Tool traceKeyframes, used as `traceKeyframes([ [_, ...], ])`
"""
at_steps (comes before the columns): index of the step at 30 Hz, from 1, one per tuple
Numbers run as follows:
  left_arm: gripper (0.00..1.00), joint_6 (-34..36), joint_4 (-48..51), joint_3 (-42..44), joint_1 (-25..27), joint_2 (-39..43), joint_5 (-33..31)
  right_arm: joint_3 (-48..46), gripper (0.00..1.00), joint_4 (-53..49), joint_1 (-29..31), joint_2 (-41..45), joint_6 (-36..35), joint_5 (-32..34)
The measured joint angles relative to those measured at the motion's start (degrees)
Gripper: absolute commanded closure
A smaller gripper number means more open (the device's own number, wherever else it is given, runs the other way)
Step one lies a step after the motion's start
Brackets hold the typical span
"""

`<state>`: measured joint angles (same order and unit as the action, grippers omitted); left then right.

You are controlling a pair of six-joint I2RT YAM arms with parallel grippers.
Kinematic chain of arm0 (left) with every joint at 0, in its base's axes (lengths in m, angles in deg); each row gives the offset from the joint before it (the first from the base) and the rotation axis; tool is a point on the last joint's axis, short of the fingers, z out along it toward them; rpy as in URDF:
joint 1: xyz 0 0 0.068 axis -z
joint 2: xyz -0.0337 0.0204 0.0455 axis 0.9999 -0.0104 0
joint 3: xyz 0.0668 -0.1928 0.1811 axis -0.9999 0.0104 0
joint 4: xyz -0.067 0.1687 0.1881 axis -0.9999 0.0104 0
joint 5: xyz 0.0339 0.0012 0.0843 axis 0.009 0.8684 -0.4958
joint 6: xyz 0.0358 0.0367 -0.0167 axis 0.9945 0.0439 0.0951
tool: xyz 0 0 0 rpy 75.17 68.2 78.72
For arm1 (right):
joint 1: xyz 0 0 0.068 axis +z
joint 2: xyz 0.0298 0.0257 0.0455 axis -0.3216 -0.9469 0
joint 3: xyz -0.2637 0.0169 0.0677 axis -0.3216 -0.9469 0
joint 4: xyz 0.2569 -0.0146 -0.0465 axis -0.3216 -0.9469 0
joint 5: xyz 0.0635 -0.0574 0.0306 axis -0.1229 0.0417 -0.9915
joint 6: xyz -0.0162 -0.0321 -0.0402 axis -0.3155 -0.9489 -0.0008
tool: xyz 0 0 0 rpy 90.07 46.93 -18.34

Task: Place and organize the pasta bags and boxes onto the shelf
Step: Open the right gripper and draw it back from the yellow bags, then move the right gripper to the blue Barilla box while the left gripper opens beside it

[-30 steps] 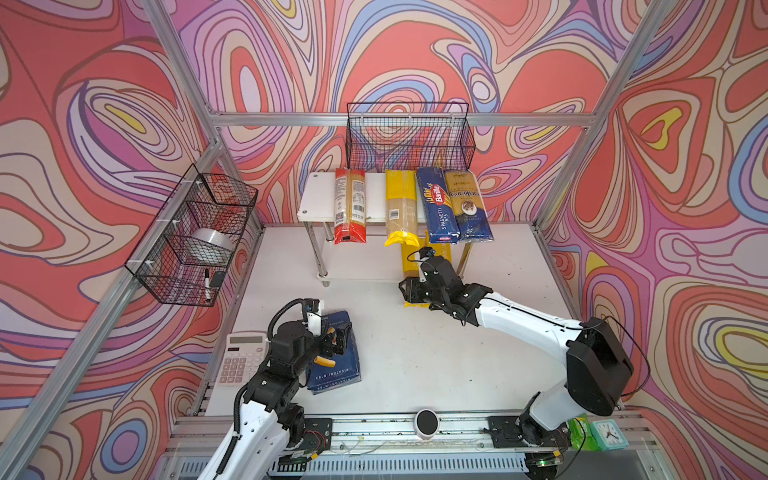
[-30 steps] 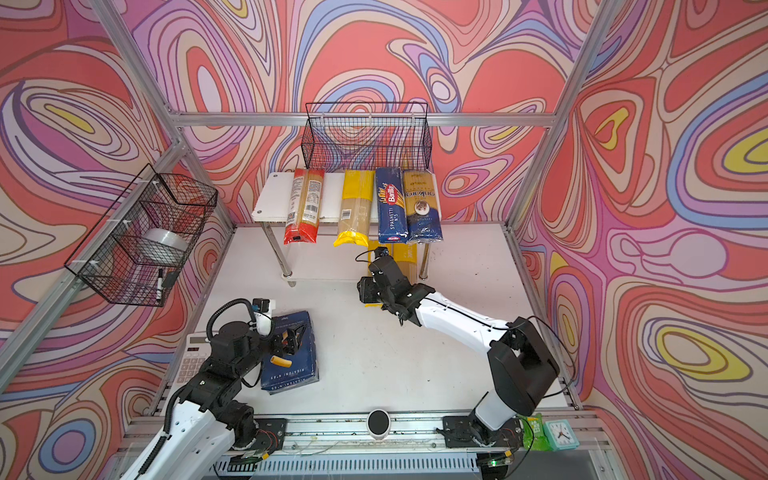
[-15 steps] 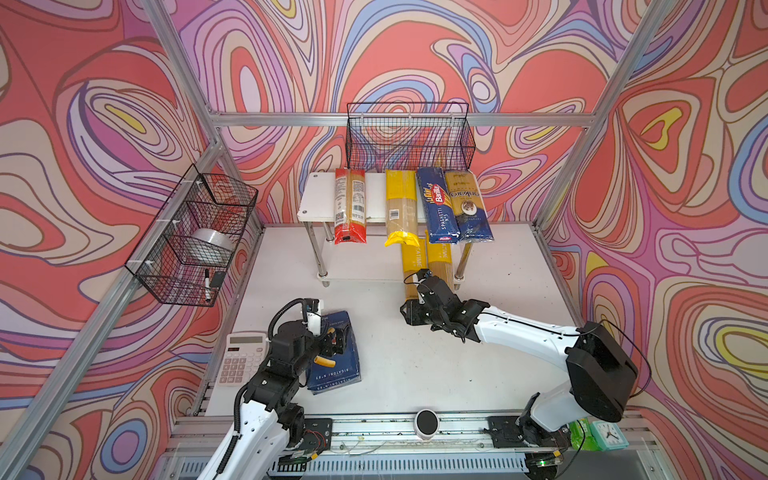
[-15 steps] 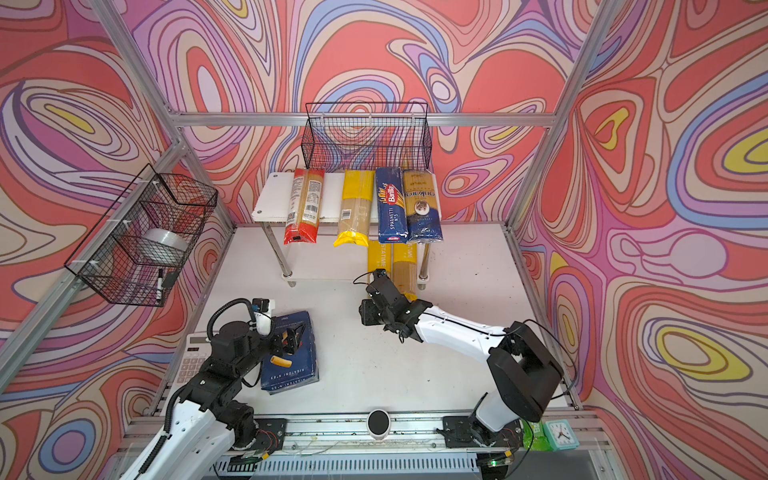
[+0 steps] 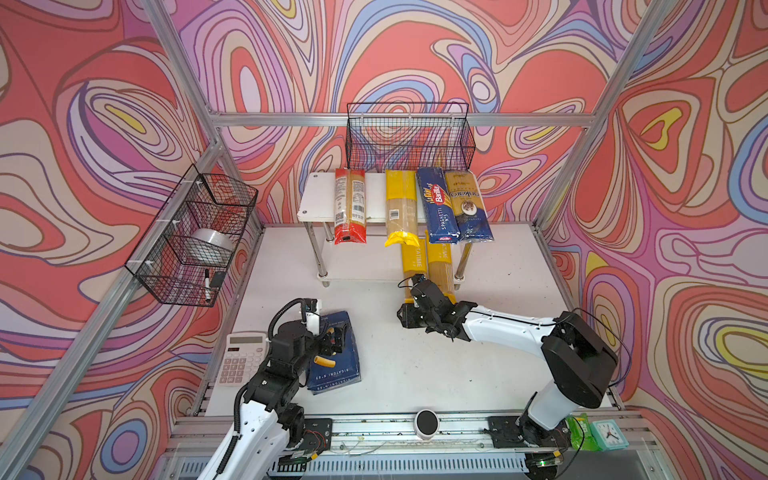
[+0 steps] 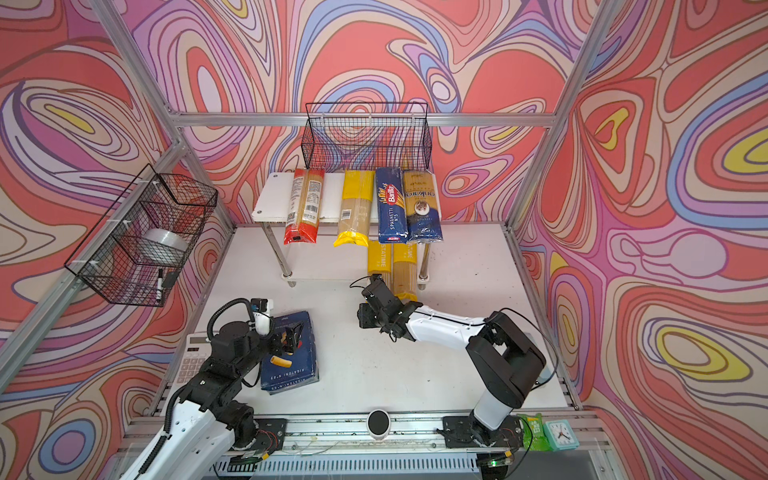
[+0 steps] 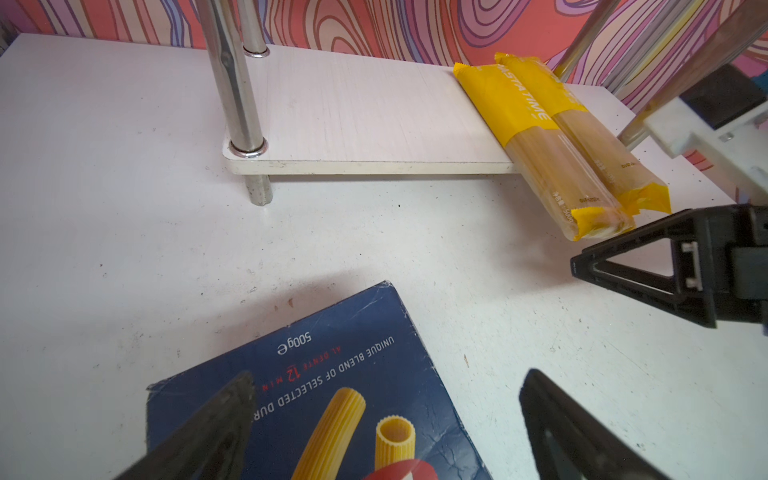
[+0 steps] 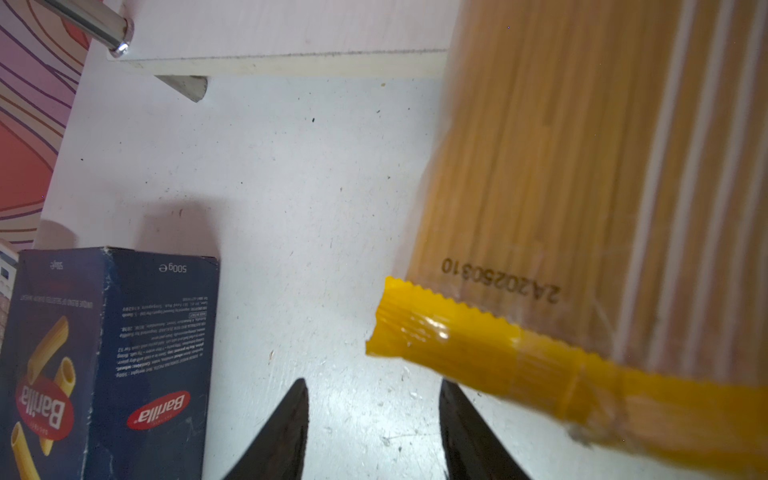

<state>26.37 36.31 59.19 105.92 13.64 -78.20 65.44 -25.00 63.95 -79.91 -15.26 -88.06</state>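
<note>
- Right jaws stand open and empty just beside two yellow bags (image 7: 561, 166) overhanging the shelf's (image 7: 353, 116) lower near edge; a stray sweep could drag them off.
- Left jaws gape over the rigatoni box (image 5: 336, 361), flat on the bench (image 5: 415, 374) near left; the wide carton may slip.

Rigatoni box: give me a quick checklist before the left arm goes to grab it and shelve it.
1. The left gripper is open over the rigatoni box: ok.
2. The box lies flat on the table with nothing on top: ok.
3. The right gripper is open and empty: ok.
4. Free room on the shelf's lower board beside the two yellow bags: ok.
5. Yellow bags fully on the board: not ok, their ends overhang the front edge.
</note>
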Motion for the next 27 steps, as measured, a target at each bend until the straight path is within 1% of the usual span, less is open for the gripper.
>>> traceKeyframes([
  [19, 0.0, -0.07, 0.72, 0.0, 0.0, 0.59, -3.08, 1.07, 0.48, 6.95, -5.14, -3.41, -0.66, -2.99],
  [23, 0.0, -0.96, 1.79, 0.0, 0.0, 1.53, -5.46, 1.46, 0.48, 7.28, -5.31, -3.61, -1.66, -4.48],
  [27, 0.0, -3.3, 3.78, -0.02, 0.0, 2.99, -8.9, 1.44, 0.47, 6.64, -5.22, -2.97, -3.43, -6.45],
])
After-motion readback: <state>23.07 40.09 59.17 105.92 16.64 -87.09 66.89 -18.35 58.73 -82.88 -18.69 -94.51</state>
